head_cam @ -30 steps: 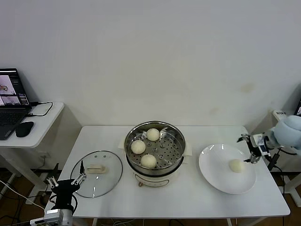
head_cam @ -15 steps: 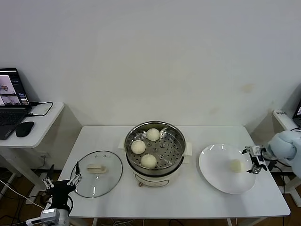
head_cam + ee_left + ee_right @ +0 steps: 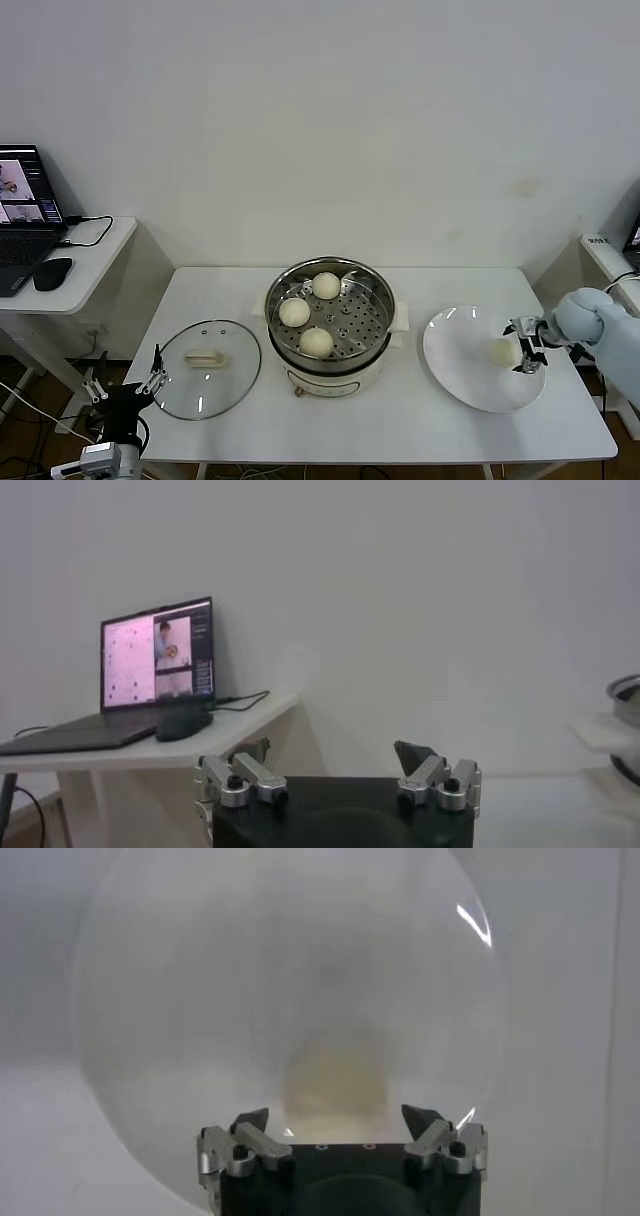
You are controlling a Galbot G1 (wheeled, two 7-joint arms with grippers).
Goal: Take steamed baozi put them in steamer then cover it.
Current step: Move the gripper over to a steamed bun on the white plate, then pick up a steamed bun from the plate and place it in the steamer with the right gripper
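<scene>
White wall fills the upper frame; below it a white table (image 3: 400,430) carries the work. At centre the steamer (image 3: 329,318) holds three buns (image 3: 316,342); a fourth bun (image 3: 501,351) lies on the plate (image 3: 455,365) at right. The right gripper (image 3: 528,344) sits at that bun with its jaws spread on either side, not yet clamped. A bun looks soft, light and easily dented, so it probably wants a gentle pinch across its middle. The glass lid (image 3: 208,369) rests at lower left, near the left gripper (image 3: 122,378), which hangs released and empty.
</scene>
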